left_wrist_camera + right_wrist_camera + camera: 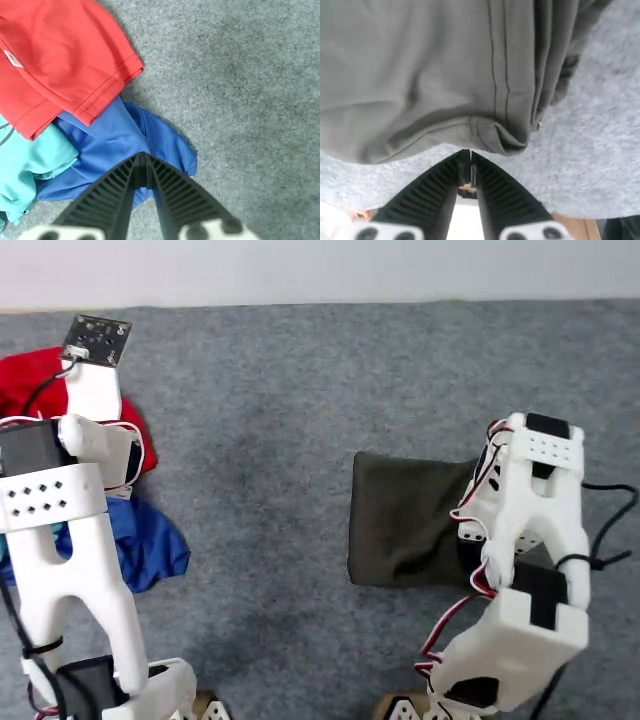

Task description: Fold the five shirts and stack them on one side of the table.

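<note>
Now the left jaws are hovering shut and empty over the blue shirt, the right jaws likewise just beside the olive shirt.

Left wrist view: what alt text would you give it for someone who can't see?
A black gripper, its jaws shut, points at a crumpled blue shirt. A red shirt overlaps the blue one, and a turquoise shirt lies against it, all on a grey table.

The right arm hides the olive shirt's edge; well apart from it, the left arm overlaps the red shirt and blue shirt.
</note>
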You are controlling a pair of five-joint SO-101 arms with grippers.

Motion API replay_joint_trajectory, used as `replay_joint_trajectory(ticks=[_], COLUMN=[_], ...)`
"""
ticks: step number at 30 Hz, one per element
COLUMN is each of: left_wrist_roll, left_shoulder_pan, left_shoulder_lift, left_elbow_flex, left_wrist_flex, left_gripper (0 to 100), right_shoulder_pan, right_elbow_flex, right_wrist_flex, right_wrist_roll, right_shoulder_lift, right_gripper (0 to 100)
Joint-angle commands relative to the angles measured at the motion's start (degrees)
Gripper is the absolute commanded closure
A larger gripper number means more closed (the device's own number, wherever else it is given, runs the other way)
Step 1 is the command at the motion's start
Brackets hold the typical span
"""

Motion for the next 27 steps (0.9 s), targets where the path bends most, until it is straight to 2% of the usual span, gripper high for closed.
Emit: replay_joint_trajectory(ticks=[1, 8, 16, 22, 27], left_wrist_roll=[-0.4, -0.4, -0.4, -0.4, -0.1], left_shoulder_pan=[0.1, 0.1, 0.1, 0.1, 0.1], left_shoulder_lift=[-1.8, -1.8, -1.8, -1.8, -1.8], left_elbow_flex=[-0.2, -0.2, -0.2, -0.2, -0.2], left_wrist_flex=[0.3, -0.3, -0.2, -0.2, -0.1], left_gripper=[100, 100, 100, 100, 100], right_shoulder_pan=[-1.0, -4.6, -3.8, 3.4, 9.5], right_elbow_flex=[-2.6, -8.3, 1.9, 7.1, 7.3], right_wrist_flex=[1.8, -3.2, -7.0, -1.0, 2.3], right_wrist_roll=[0.4, 0.2, 0.1, 0.4, 0.5], right_shoulder_lift=[-5.5, -6.3, 5.0, 7.7, 1.3], right_gripper=[98.8, 98.8, 98.8, 98.8, 98.8])
